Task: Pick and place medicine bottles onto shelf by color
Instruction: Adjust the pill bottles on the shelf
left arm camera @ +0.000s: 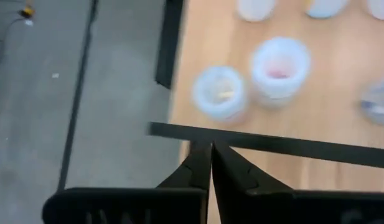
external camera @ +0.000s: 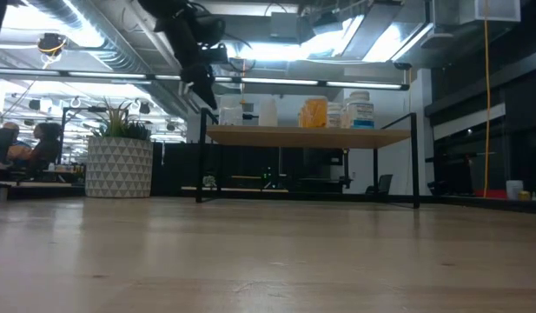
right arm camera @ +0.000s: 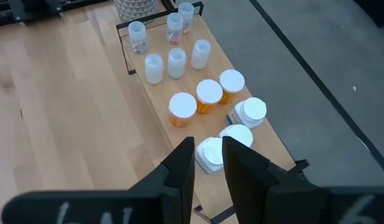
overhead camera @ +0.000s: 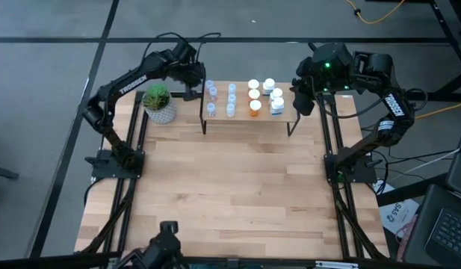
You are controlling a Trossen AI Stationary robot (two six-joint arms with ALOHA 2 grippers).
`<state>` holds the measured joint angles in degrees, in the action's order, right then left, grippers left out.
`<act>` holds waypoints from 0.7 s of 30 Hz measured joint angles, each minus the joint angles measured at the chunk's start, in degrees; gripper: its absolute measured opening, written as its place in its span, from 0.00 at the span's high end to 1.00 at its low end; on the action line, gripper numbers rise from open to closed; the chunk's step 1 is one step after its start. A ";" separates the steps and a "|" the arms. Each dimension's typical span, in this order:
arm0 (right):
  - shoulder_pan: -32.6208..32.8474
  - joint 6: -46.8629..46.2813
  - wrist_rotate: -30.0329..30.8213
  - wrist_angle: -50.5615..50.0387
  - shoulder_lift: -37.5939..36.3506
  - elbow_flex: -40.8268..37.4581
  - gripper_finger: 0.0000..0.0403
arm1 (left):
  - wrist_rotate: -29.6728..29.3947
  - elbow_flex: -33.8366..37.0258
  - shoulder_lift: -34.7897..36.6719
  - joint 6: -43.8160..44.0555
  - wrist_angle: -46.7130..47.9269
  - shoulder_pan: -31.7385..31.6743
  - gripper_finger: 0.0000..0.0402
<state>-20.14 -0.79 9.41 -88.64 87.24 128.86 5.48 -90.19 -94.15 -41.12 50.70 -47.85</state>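
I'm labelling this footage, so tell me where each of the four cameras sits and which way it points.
High view: overhead, straight down on the table; both arms, the shelf, the potted plant.
Low view: tabletop height, level toward the shelf; one arm hangs above its end.
Left wrist view: looks down past the left gripper, jaws shut, at clear bottles.
Right wrist view: looks down past the right gripper at the whole bottle row.
Shared: all four see the shelf and bottles.

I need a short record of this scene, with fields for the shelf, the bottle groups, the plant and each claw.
shelf: light-wood shelf at the table's far edge
pale bottles: pale bottles on its left part
orange bottles: orange bottles in the middle
white bottles: white bottles on its right part
plant: potted plant left of shelf
left claw: left claw shut, empty, above the shelf's left end
right claw: right claw slightly apart, empty, over the white bottles
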 joint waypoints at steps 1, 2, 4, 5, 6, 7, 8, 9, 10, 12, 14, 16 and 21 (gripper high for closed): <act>0.00 0.10 0.00 0.00 0.00 0.00 0.79 | 0.00 0.00 0.00 0.00 0.87 0.43 0.99; 0.00 0.32 0.00 0.00 0.00 0.00 0.79 | 0.02 0.02 -0.04 0.00 1.75 0.77 0.99; 0.00 1.01 -0.02 0.00 0.00 0.00 0.79 | -0.01 0.02 -0.07 0.02 2.42 1.18 1.00; 0.00 1.06 -0.02 0.00 0.00 0.00 0.79 | -0.09 0.02 -0.07 0.02 2.43 1.39 0.99; 0.00 1.06 0.00 0.00 0.00 0.00 0.79 | -0.25 0.02 -0.07 0.03 2.34 1.58 0.99; 0.00 1.07 -0.02 0.00 0.00 0.00 0.79 | -0.49 0.02 -0.07 0.04 2.15 1.91 0.99; 0.00 1.06 -0.01 0.00 0.00 0.00 0.79 | -0.50 0.02 -0.07 0.04 1.75 2.26 0.99; 0.00 1.06 -0.01 0.00 0.00 0.00 0.79 | -0.46 0.02 -0.07 0.04 1.21 2.58 1.00; 0.00 1.08 -0.01 0.00 0.00 0.00 0.79 | -0.41 0.02 -0.07 0.04 0.80 2.84 1.00; 0.00 1.06 0.00 0.00 0.00 0.00 0.79 | -0.40 0.02 -0.07 0.07 0.34 3.09 1.00; 0.00 1.07 -0.02 0.00 0.00 0.00 0.79 | -0.48 0.02 -0.07 0.07 0.25 3.06 1.00; 0.00 1.10 0.00 0.00 0.00 0.00 0.79 | -0.62 0.02 -0.07 0.09 0.25 3.07 1.00; 0.00 1.27 0.00 0.00 0.02 0.00 0.79 | -0.42 0.02 -0.07 0.46 0.28 2.84 1.00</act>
<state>-20.14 0.48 9.41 -88.64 87.26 128.86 5.06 -90.17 -94.21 -40.66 50.98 -45.01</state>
